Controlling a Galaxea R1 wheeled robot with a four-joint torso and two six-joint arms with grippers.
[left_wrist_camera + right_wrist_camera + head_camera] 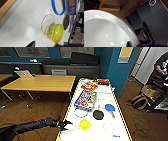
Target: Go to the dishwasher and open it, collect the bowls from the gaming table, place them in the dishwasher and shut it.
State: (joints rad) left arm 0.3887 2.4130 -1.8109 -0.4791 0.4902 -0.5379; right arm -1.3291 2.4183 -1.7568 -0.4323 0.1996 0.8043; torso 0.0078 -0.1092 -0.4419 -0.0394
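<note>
Currently at the gaming table (117,109), left arm reaching in from its near-left corner. Left gripper (65,124) is over the table edge, fingers spread open, holding nothing.

Nearest target: yellow bowl (83,124), perforated like a strainer, sitting on the white top just beyond the fingertips, toward table centre. In the left wrist view the bowl (56,33) lies straight ahead of the finger tip (31,44), apart from it, next to a red ring (48,24) printed on the surface. Bowl is round, so no long axis to align to; what matters is that the rim faces up and the approach line runs across the table's short side.

Other stuff further up the table: black item (98,114), blue item (110,107), colourful game boxes (85,99). Both are further from the gripper than the yellow one.

Right arm: its wrist view has a white bowl (106,31) very close to the camera, over wood floor. Likely held, but can't tell how the fingers stand.

Judgement: left arm is clearly the nearer one; short forward reach gets the fingers over the yellow rim.
</note>
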